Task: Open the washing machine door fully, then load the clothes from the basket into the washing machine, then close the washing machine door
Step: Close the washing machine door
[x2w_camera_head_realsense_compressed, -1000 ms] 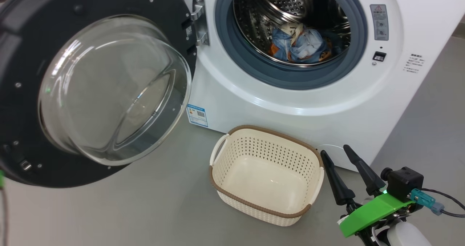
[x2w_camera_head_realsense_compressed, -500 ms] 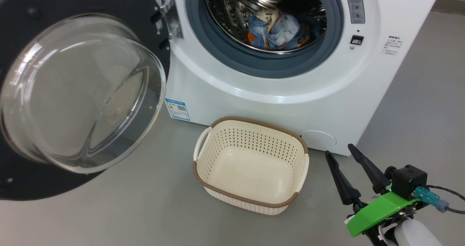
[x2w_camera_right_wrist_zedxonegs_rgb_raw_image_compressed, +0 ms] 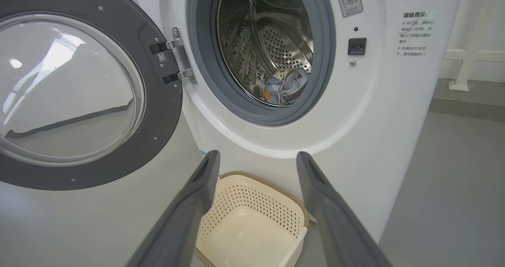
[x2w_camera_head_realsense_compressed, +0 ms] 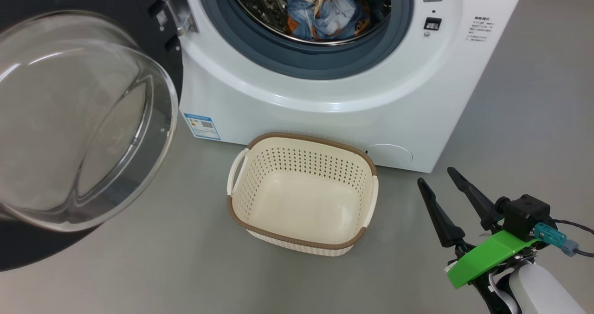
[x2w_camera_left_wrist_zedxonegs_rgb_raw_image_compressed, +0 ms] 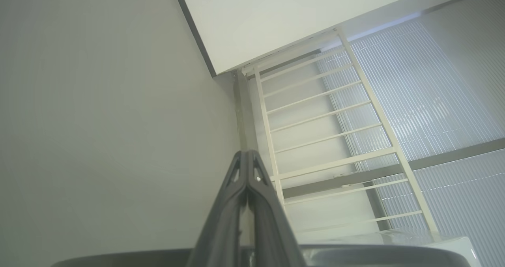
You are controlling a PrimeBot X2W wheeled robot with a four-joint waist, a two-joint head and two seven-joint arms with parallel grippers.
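The washing machine (x2w_camera_head_realsense_compressed: 325, 96) (x2w_camera_right_wrist_zedxonegs_rgb_raw_image_compressed: 367, 113) stands with its door (x2w_camera_head_realsense_compressed: 79, 119) (x2w_camera_right_wrist_zedxonegs_rgb_raw_image_compressed: 75, 89) swung wide open to the left. Blue bear-print clothes (x2w_camera_head_realsense_compressed: 320, 10) (x2w_camera_right_wrist_zedxonegs_rgb_raw_image_compressed: 286, 87) lie inside the steel drum. The cream basket (x2w_camera_head_realsense_compressed: 301, 221) (x2w_camera_right_wrist_zedxonegs_rgb_raw_image_compressed: 252, 235) sits empty on the floor in front of the machine. My right gripper (x2w_camera_head_realsense_compressed: 436, 177) (x2w_camera_right_wrist_zedxonegs_rgb_raw_image_compressed: 256, 156) hangs open to the right of the basket, holding nothing. My left gripper (x2w_camera_left_wrist_zedxonegs_rgb_raw_image_compressed: 246, 153) is shut on nothing, pointing level toward the foot of the wall, with the door's dark rim (x2w_camera_left_wrist_zedxonegs_rgb_raw_image_compressed: 375, 255) just below it.
Grey floor (x2w_camera_head_realsense_compressed: 524, 133) spreads around the machine and basket. A white railing (x2w_camera_left_wrist_zedxonegs_rgb_raw_image_compressed: 331, 140) and ribbed wall panels show in the left wrist view. A white post base (x2w_camera_right_wrist_zedxonegs_rgb_raw_image_compressed: 459, 81) stands to the machine's right.
The head camera has tilted down and turned right, so the machine, door and basket slid up and left in the picture. The right gripper stays open.
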